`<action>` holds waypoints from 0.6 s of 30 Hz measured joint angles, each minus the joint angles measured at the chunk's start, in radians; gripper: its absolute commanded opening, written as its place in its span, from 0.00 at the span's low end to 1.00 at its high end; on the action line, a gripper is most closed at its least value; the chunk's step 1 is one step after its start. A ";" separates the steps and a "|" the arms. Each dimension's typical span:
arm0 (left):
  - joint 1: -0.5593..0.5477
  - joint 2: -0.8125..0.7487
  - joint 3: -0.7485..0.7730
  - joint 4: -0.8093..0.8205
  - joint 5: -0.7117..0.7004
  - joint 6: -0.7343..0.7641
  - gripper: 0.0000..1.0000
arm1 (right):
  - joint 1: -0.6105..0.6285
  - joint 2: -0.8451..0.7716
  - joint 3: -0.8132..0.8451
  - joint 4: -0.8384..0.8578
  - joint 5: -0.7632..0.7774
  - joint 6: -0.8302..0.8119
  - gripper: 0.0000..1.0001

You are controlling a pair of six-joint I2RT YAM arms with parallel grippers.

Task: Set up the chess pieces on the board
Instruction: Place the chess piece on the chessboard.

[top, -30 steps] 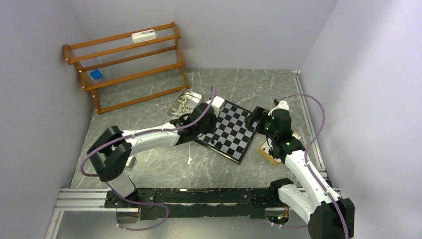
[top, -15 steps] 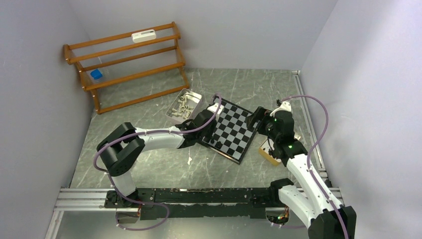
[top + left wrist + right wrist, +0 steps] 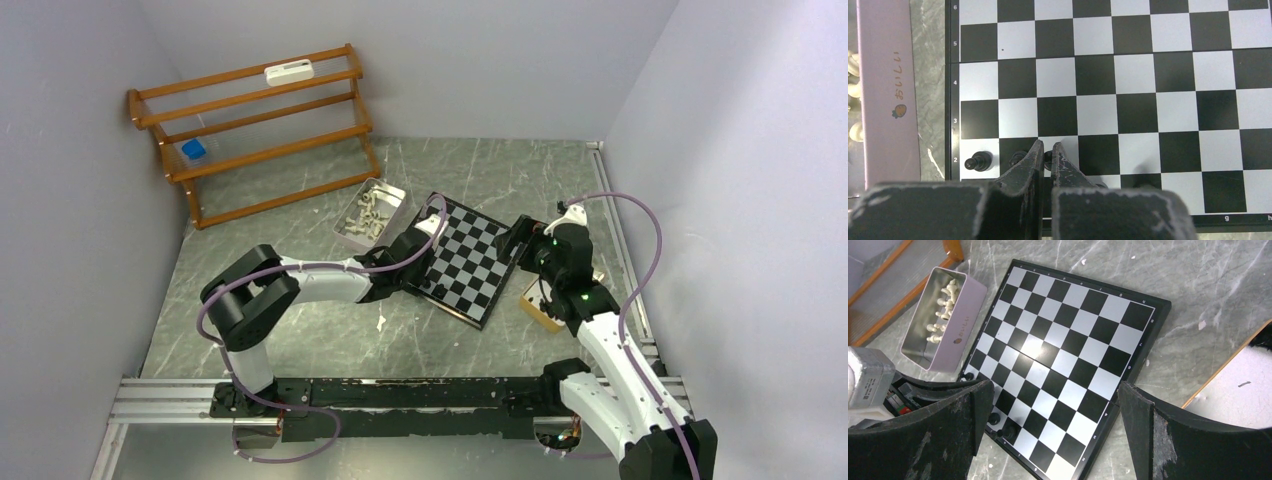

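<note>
Chess pieces (image 3: 979, 161) in black stand along the board (image 3: 1138, 75) edge; left claw (image 3: 1046, 150), nearly closed, pinches a black pawn (image 3: 1048, 158); right claw (image 3: 1055, 390) gapes wide, empty

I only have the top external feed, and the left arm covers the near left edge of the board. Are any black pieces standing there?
Observer: Yes. The left wrist view shows a black pawn upright on the white edge square of the board, in the row marked 2.
Operator: Is the left end effector holding another one?
Observer: The left end effector has its fingers nearly together, with a dark piece at their tips. I cannot tell whether it is clamped.
Operator: And the right end effector?
Observer: The right wrist view shows the right end effector wide open and empty, above the board.
</note>
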 measured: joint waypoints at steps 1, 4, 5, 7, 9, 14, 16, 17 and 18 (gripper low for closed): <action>0.000 0.002 -0.002 0.001 0.000 0.000 0.05 | 0.000 -0.002 0.000 0.000 0.002 0.000 1.00; -0.002 0.005 -0.003 0.004 0.000 0.000 0.06 | 0.000 -0.002 0.000 -0.001 0.002 0.000 1.00; -0.002 0.005 -0.003 0.007 0.000 0.000 0.06 | 0.000 -0.002 0.000 -0.001 0.002 0.000 1.00; -0.003 0.005 -0.003 0.013 0.000 0.000 0.06 | 0.000 -0.002 0.000 -0.001 0.002 -0.001 1.00; -0.003 0.005 -0.003 0.016 0.001 0.000 0.06 | 0.000 -0.002 0.000 -0.001 0.002 0.000 1.00; -0.003 0.005 -0.003 0.019 0.000 0.000 0.13 | 0.000 -0.002 0.000 -0.002 0.005 -0.001 1.00; -0.004 0.006 -0.005 0.024 0.001 0.000 0.13 | 0.000 -0.002 0.000 -0.004 0.006 -0.001 1.00; -0.004 0.007 -0.008 0.030 0.001 0.000 0.13 | 0.000 -0.003 0.000 -0.005 0.006 -0.001 1.00; -0.005 0.008 -0.013 0.034 0.001 0.000 0.14 | 0.000 -0.003 0.000 -0.006 0.006 -0.001 1.00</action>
